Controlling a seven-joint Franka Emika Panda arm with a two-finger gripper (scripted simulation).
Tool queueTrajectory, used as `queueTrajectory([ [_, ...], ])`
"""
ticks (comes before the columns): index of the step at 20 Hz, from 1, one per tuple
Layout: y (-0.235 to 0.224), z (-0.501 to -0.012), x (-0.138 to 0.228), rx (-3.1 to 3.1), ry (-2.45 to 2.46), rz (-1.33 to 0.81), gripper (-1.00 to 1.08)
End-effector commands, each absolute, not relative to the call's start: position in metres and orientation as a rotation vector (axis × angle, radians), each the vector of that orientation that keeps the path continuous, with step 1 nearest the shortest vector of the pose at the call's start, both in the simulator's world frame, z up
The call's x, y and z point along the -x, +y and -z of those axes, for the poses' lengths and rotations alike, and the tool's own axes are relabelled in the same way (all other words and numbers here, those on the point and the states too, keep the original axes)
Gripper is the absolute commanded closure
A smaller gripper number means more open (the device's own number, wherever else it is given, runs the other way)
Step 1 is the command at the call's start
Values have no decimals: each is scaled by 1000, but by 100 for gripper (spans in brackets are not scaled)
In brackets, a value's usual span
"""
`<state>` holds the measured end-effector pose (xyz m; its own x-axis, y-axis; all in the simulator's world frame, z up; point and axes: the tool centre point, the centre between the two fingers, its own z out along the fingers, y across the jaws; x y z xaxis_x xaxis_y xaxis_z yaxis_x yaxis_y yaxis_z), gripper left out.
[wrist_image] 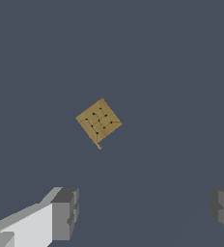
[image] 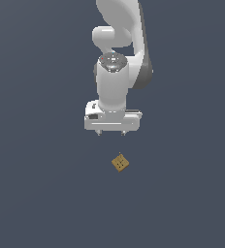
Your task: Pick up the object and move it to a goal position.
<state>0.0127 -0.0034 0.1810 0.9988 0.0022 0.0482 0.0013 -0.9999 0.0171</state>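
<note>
1. Currently hanging in the upper middle of the exterior frame: white arm [image: 117, 58], pointing straight down, with the tool [image: 110, 132] at its lower end.
2. Standing wide open and holding nothing: tool [wrist_image: 143, 212], its two grey fingertips [wrist_image: 65, 212] showing far apart at the lower corners of the wrist picture, with bare floor between them.
3. Lying on the dark blue-grey worktop [image: 37, 193], just below the tool and slightly toward the exterior view's right: the object [image: 120, 163], a small tan block.
4. Sitting turned corner-on like a diamond, showing small dark dots on its upper face: the object [wrist_image: 99, 121], near the centre of the wrist picture.
5. Touching nothing but the worktop: the object, clearly apart from both fingertips.
6. Casting no readable shadow, so leaving the height of the tool over the worktop impossible to judge.
</note>
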Motion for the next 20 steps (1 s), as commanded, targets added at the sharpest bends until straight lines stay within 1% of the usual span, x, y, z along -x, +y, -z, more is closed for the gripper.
queueTrajectory([
  [1,-3,-181,-13,-3124,3,-75,-92],
  [4,3,-179,-12,-3125,27,-74,-92],
  [10,34,-174,-8,-3132,122,-71,-92],
  [20,33,-166,-14,-3126,193,-65,-92],
])
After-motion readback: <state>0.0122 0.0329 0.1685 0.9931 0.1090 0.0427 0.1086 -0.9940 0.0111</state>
